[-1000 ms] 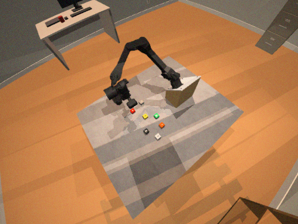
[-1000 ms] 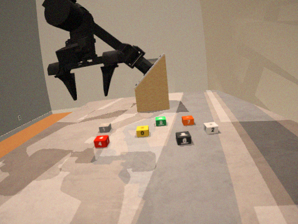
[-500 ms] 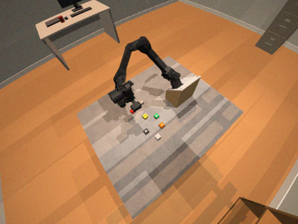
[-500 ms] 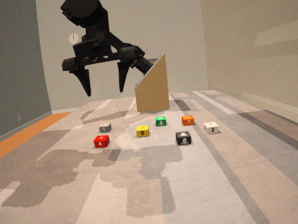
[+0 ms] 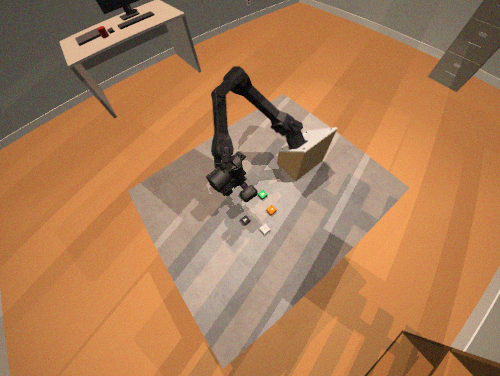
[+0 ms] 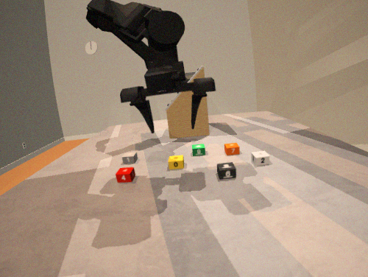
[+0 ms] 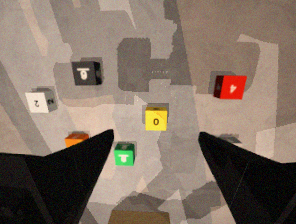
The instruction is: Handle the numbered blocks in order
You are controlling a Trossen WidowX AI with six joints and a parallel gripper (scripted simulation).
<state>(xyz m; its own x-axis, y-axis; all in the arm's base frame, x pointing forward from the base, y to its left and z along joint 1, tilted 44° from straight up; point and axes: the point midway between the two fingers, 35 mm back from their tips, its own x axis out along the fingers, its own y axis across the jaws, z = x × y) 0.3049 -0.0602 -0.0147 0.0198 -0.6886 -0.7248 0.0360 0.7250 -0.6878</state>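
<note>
Pale and grey walls enclose an orange wood-toned floor (image 5: 100,210) (image 6: 27,166); a desk (image 5: 122,32) stands near a grey cabinet-free wall (image 5: 40,75), and patchy shadows cross the floor.

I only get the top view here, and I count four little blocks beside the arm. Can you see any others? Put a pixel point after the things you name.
Observer: Yes, three more: a red block (image 6: 125,174) (image 7: 233,88), a yellow block (image 6: 176,163) (image 7: 156,120) and a grey block (image 6: 129,158) (image 7: 231,139).

Operator: Oh! Has the grabby tool (image 5: 234,186) (image 6: 173,131) (image 7: 156,135) got hold of one? From above I can't tell.

Observer: No. The exterior view shows it open above the blocks, nothing between its fingers.

Operator: And the white block (image 5: 264,229) (image 6: 260,158) (image 7: 39,102), what's printed on it? Too tiny for me.

Observer: A 2, readable in the exterior view.
</note>
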